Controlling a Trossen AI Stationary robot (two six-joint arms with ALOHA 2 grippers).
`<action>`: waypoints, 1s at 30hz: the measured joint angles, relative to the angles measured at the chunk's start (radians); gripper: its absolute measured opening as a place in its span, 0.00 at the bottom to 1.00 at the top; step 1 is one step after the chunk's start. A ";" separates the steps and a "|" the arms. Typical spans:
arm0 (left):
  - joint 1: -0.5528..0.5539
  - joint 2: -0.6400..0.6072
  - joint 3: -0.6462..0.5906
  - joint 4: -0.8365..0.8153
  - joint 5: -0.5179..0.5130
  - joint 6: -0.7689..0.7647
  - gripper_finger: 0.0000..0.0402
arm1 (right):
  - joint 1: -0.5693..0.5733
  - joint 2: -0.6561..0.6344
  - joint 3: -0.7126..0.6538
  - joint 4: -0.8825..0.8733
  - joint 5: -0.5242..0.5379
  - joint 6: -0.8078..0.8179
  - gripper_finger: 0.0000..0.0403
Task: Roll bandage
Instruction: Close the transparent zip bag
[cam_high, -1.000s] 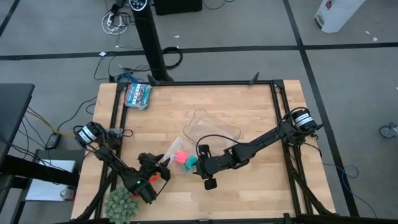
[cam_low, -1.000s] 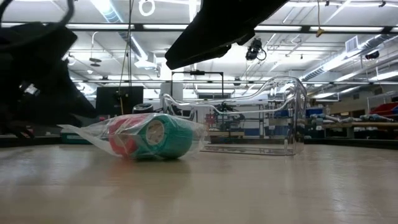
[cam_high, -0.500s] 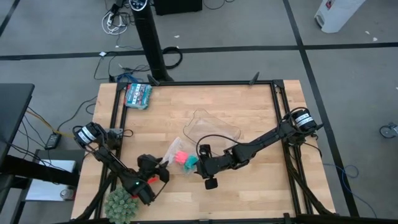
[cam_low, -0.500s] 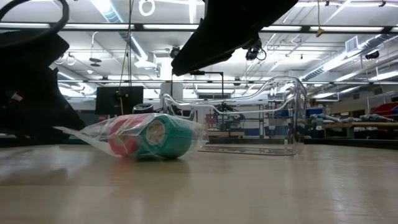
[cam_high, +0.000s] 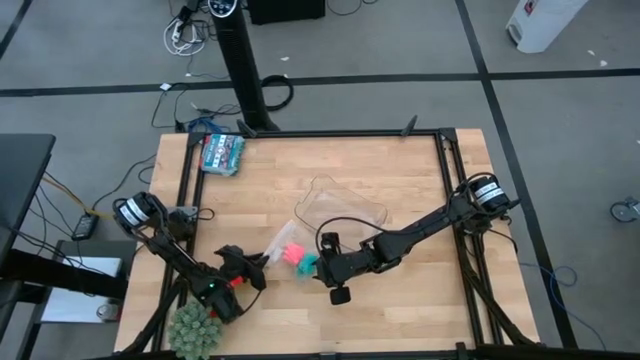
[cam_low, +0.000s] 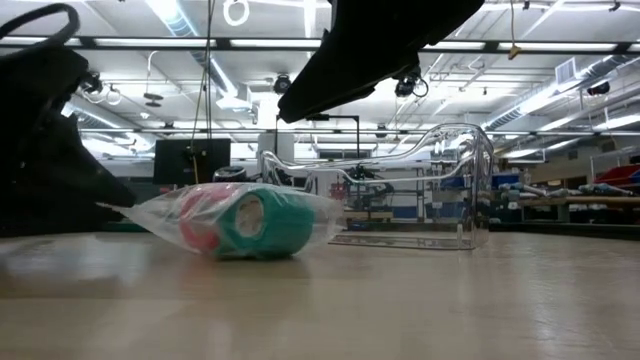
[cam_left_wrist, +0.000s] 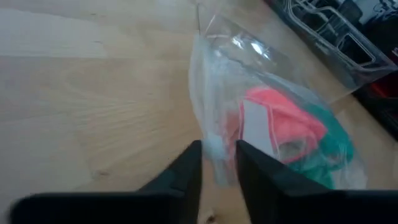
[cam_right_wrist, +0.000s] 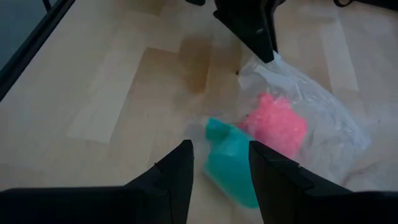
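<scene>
Bagged bandage pinched at its corner

The bright pink-red soft fabric bandage (cam_left_wrist: 273, 112) lies inside a clear crinkly plastic bag (cam_left_wrist: 217, 81) on the wooden bench (cam_high: 400, 180), touching a teal fabric roll (cam_right_wrist: 231, 158). It is judged light and squashy, the film slippery; the bag's loose corner is the best hold. The left gripper (cam_left_wrist: 217, 163) has narrow-set jaws closing on that corner. The right gripper (cam_right_wrist: 219, 163) hovers beside the teal roll, jaws apart, nothing held. A clear plastic container (cam_high: 343, 205) stands just behind.

A teal roll (cam_high: 306, 264) lies inside a clear plastic bag (cam_high: 279, 242). Beyond them sits a clear plastic container (cam_high: 341, 204). A green spiky ball (cam_high: 193, 327) rests at the table's (cam_high: 420, 290) edge.
</scene>
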 joint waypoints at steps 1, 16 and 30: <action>0.000 -0.005 -0.002 0.009 0.001 0.012 0.22 | 0.000 0.000 0.000 0.000 0.001 0.000 0.37; 0.018 -0.068 0.022 0.155 -0.015 0.431 0.04 | -0.010 0.000 0.000 0.001 0.001 -0.010 0.37; 0.148 -0.259 0.252 0.146 0.204 1.345 0.02 | -0.031 -0.015 0.000 0.048 -0.017 -0.146 0.37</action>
